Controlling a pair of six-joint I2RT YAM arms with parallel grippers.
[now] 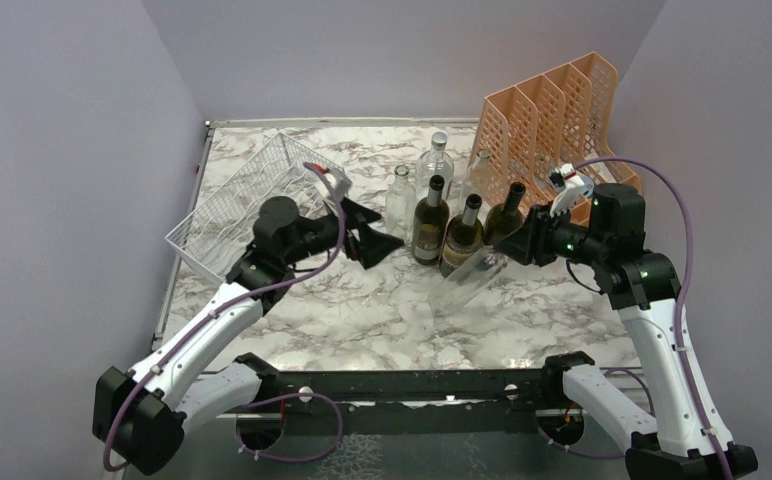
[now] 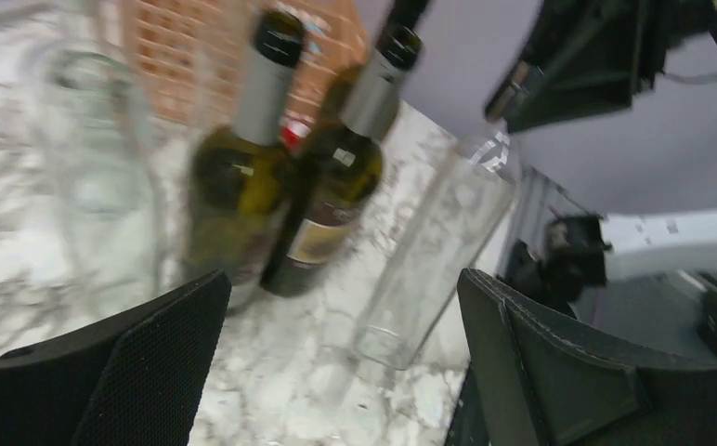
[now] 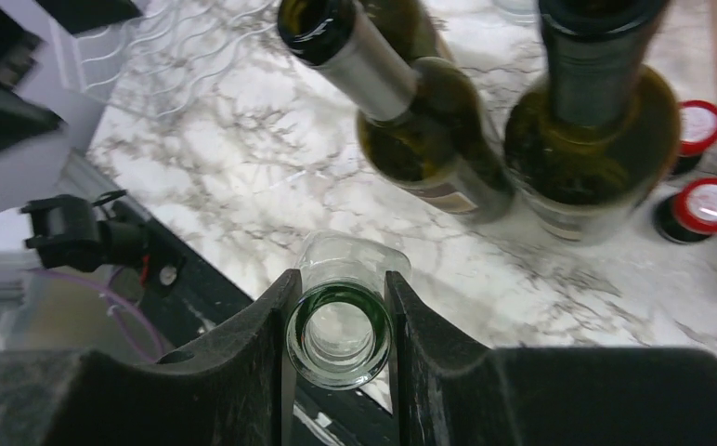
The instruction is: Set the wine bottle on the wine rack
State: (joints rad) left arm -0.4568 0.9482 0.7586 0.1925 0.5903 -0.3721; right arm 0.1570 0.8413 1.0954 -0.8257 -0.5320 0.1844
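Toward four o'clock of the bottle cluster, my right gripper (image 3: 339,293) is clamped tight on the neck of the clear, square-bodied glass wine bottle (image 1: 463,284). The bottle leans away from me, its base down toward seven o'clock over the marbled surface (image 1: 362,320). My left gripper (image 2: 343,288) is spread wide and holds nothing, facing the bottles from nine o'clock. The white wire wine rack (image 1: 247,195) sits tilted at ten o'clock, well apart from the bottle.

I judge handing the bottle over to my left gripper comes next. A neck grip lets the heavy body swing, so I should hand it over slowly and keep clear of the three dark green glass bottles (image 1: 429,220) just beside me at eleven o'clock. Then I should travel toward ten o'clock and lay the bottle level into a cradle, perhaps steadying its body with the free gripper.

I cannot tell whether the base touches the surface. The rack's thin wires barely show, and my left wrist view is blurred. Two red-rimmed round things (image 3: 708,204) at three o'clock stay unidentifiable.
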